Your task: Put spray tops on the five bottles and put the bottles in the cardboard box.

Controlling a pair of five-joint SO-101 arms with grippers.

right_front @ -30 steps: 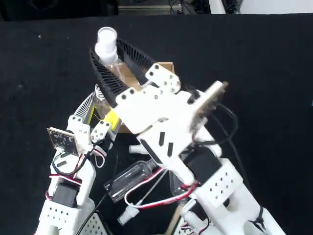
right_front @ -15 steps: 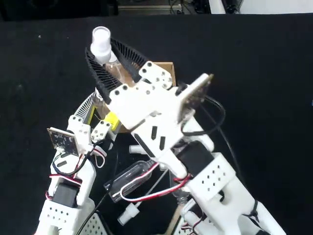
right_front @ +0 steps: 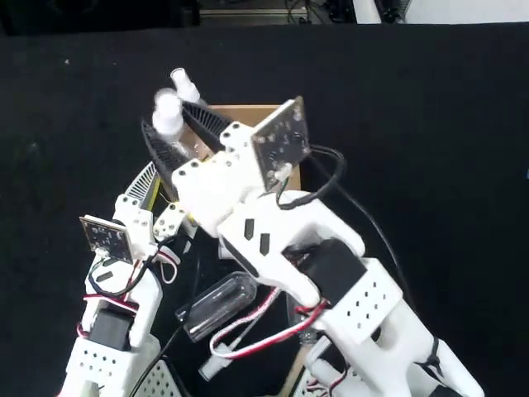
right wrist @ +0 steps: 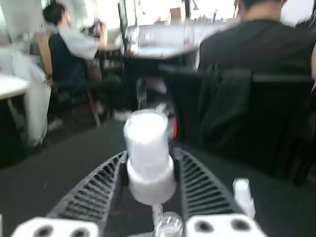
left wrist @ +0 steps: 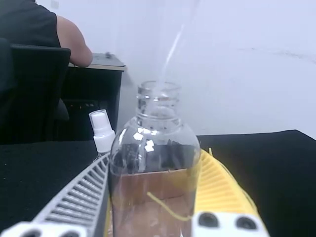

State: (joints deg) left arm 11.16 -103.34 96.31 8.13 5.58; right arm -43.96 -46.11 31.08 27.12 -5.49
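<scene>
My right gripper is shut on a white spray top, seen up close as the spray top between its black ribbed fingers. It hangs just above the open neck of a clear bottle. That bottle stands upright with my left gripper shut on it, between one grey and one yellow finger. My left gripper sits at the near left corner of the cardboard box, largely hidden under the right arm.
A second white spray top is on a clear bottle standing in the far left corner of the box, also visible as the spray top. A capless clear bottle lies on the black table near the arm bases, with a loose spray top beside it.
My right gripper has swung nearer and lower with its spray top, and its wrist has tipped up, bringing the top over the bottle in the left gripper. The left arm has stayed put.
</scene>
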